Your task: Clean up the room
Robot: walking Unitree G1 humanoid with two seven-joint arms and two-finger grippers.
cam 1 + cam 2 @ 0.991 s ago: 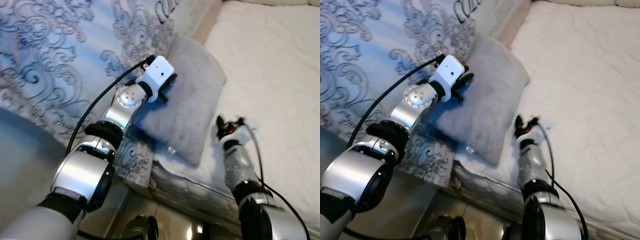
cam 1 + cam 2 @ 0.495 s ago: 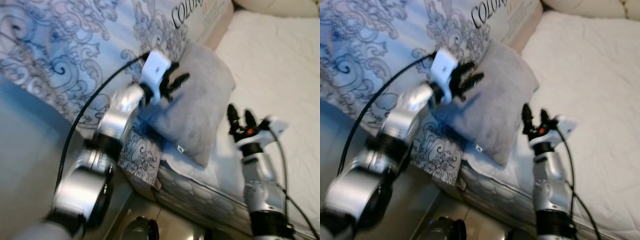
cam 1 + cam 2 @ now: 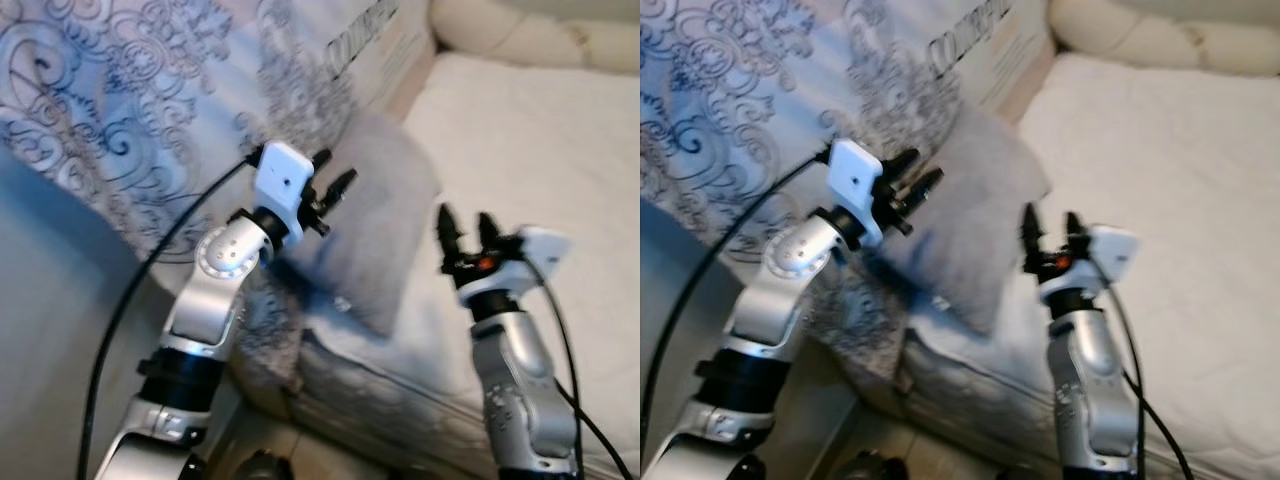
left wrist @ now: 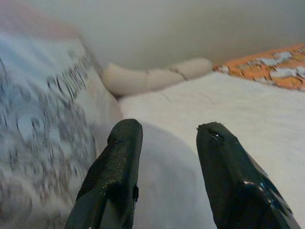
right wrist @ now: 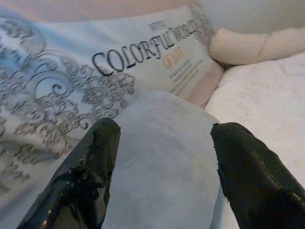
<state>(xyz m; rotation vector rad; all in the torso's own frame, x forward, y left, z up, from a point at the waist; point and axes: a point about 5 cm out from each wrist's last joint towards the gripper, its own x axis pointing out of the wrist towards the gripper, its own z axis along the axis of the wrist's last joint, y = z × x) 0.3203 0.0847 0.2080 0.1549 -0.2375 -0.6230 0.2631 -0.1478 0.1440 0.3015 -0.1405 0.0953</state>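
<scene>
Two grippers (jaws apart) flank a soft grey pillow (image 3: 375, 225).

Grey pillow (image 3: 375, 230) at mattress edge, against patterned bedding.

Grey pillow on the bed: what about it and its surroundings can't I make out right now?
- Grey pillow: near left edge hidden behind the open left gripper, eye views.
- Its lower corner: lost in motion blur.
- Lettering on the patterned blue-white bedding package: blurred in eye views, partly readable from the right wrist.
- Floor beside the white mattress: cut off by the bottom edge.
</scene>
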